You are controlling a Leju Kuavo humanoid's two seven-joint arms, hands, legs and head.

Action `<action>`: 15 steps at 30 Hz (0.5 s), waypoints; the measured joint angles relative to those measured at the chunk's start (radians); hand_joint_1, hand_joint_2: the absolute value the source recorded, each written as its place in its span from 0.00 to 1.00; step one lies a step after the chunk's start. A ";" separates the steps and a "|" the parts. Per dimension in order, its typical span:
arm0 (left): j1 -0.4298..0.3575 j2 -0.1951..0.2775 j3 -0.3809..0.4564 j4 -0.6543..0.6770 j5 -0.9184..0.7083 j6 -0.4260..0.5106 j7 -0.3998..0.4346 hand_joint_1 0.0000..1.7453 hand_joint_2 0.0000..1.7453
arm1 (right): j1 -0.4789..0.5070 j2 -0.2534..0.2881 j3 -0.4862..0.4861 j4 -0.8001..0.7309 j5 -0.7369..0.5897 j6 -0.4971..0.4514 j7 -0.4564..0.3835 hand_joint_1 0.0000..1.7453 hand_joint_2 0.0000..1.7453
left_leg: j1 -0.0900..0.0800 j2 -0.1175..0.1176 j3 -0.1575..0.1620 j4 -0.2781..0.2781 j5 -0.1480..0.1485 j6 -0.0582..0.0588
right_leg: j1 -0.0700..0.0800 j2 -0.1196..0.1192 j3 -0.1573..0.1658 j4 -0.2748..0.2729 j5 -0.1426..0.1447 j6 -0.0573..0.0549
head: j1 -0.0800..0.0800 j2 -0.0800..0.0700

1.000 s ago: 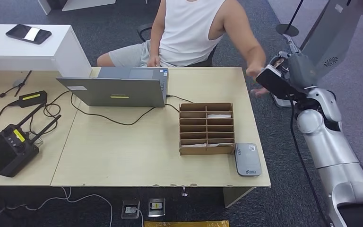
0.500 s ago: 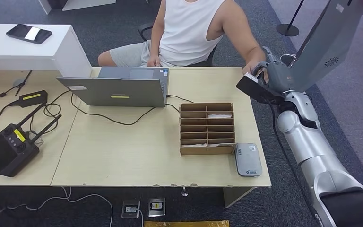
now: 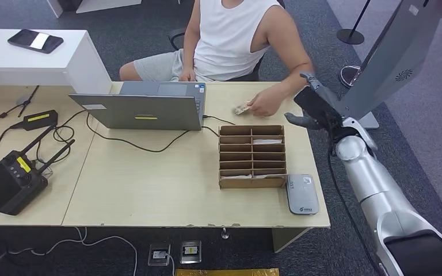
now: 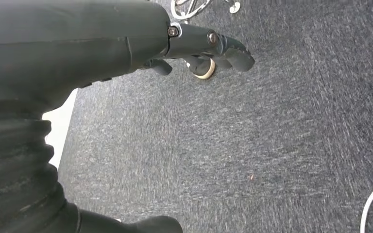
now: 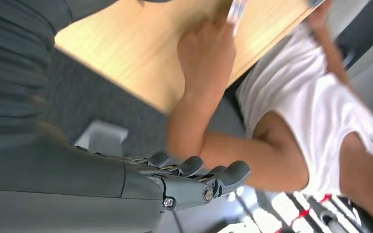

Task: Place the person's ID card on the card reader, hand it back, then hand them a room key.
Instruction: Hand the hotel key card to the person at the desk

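The robot's right hand hangs in the air past the right edge of the pale wooden counter, near its far corner. Its dark fingers are stretched out side by side with the thumb sticking out, and nothing is in it. The silver right arm goes up to it from the lower right.

Just beside this hand is the person's hand, resting on the counter. It holds a small pale card by one end (most likely the ID card, but it is too small to read). The card lies low over the counter, just behind the brown cardboard box with many small slots. A few white cards lie in some of the slots.

The flat grey card reader sits on the counter, touching the near right corner of the box. Nothing lies on it.

The person in a white sleeveless shirt sits behind the counter. A grey open laptop stands to the left of the box, with a black cable running from it.

The robot's left hand hangs over the dark grey carpet floor. Its fingers are bent in a bit and hold nothing.
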 joint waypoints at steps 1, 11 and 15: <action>0.001 0.002 0.000 0.000 0.000 0.000 -0.002 0.00 1.00 | 0.013 -0.009 -0.008 -0.035 -0.058 0.041 0.008 0.00 1.00 | 0.000 0.000 0.000 0.000 0.000 0.000 | 0.000 0.000 0.000 0.000 0.000 0.000 | 0.000 0.000; 0.004 0.018 -0.001 0.000 -0.003 -0.008 -0.020 0.00 1.00 | 0.184 -0.119 -0.087 -0.419 -0.302 0.224 0.093 0.00 1.00 | 0.000 0.001 0.000 0.000 0.000 0.000 | 0.000 0.000 0.000 -0.001 0.000 0.000 | 0.000 0.000; 0.004 0.020 -0.001 0.000 -0.003 -0.013 -0.020 0.00 1.00 | 0.216 -0.134 -0.096 -0.481 -0.299 0.238 0.104 0.00 1.00 | 0.000 0.001 0.000 0.000 0.000 0.000 | 0.000 0.001 0.000 -0.001 0.000 0.000 | 0.000 0.000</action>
